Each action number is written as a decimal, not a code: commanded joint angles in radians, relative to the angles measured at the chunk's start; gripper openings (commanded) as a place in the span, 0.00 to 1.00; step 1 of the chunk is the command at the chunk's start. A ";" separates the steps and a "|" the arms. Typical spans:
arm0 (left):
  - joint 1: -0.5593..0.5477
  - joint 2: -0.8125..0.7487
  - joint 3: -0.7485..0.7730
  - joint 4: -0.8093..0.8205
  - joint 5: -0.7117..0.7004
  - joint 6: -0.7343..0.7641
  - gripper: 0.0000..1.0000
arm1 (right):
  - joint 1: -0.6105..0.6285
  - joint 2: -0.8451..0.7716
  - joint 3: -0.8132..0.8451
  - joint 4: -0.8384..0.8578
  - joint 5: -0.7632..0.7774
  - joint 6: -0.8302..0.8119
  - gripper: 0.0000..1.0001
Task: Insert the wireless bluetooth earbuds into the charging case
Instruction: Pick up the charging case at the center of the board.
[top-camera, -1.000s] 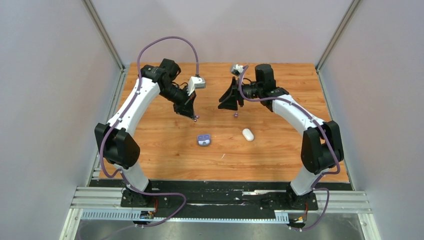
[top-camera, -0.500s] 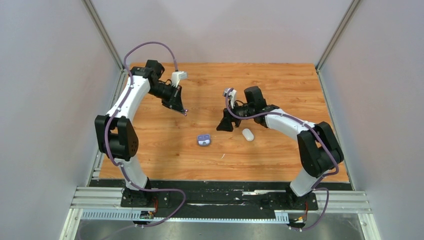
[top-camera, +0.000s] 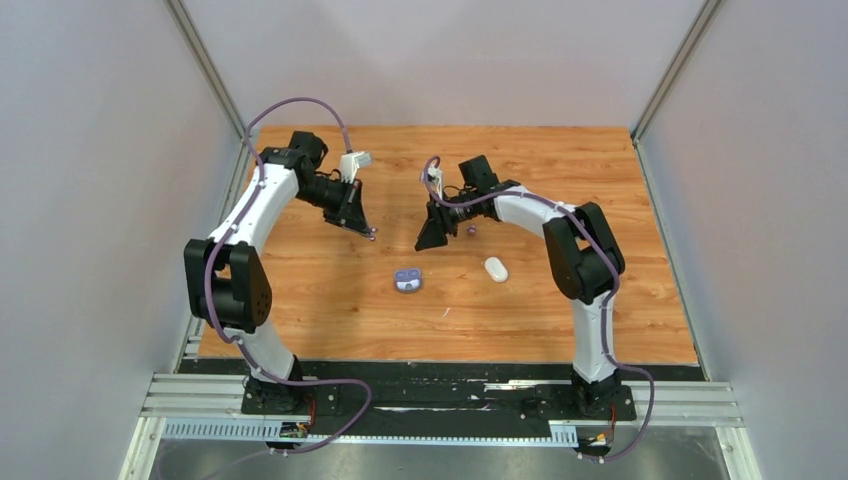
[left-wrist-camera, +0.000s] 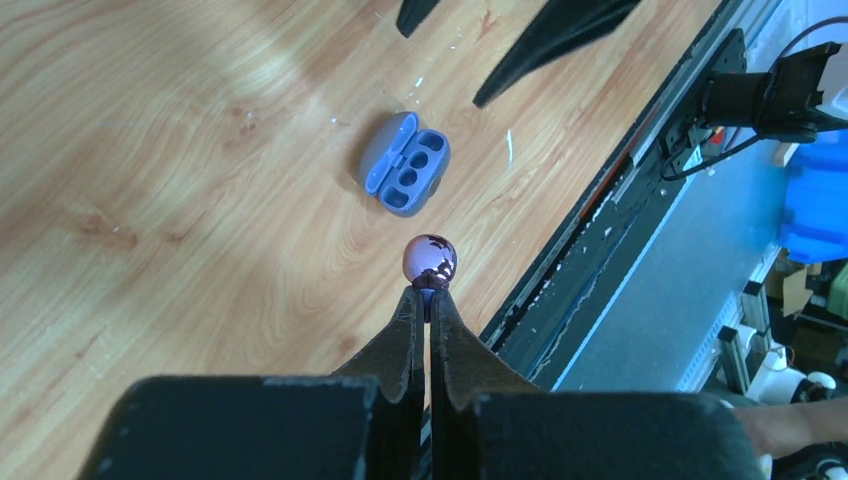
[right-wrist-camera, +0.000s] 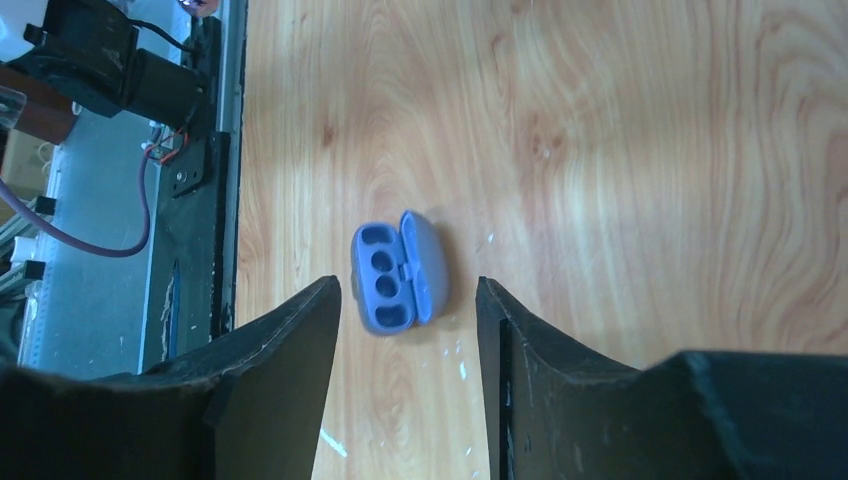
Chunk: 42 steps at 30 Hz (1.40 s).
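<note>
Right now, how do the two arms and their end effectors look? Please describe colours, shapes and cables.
Both the left arm and the right arm have white links with bulky black joints, and a purple cable runs along each. The left end effector has two slim black fingers tapering to a point; the right end effector has the same matte black, wedge-shaped fingers.

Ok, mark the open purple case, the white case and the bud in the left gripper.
open purple case (left-wrist-camera: 413, 172), left wrist view, on its socket tray.
white case (top-camera: 496, 269), top external view, middle of its shell.
purple earbud (left-wrist-camera: 429, 260), left wrist view, on its round body.
</note>
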 joint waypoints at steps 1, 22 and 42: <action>0.062 -0.089 -0.011 -0.027 0.017 -0.018 0.00 | 0.002 0.102 0.160 -0.159 -0.134 -0.164 0.52; 0.096 -0.133 -0.074 -0.065 0.006 0.014 0.00 | 0.063 0.339 0.375 -0.325 -0.149 -0.307 0.45; 0.096 -0.125 -0.077 -0.065 0.012 0.016 0.00 | 0.094 0.378 0.399 -0.360 -0.171 -0.300 0.35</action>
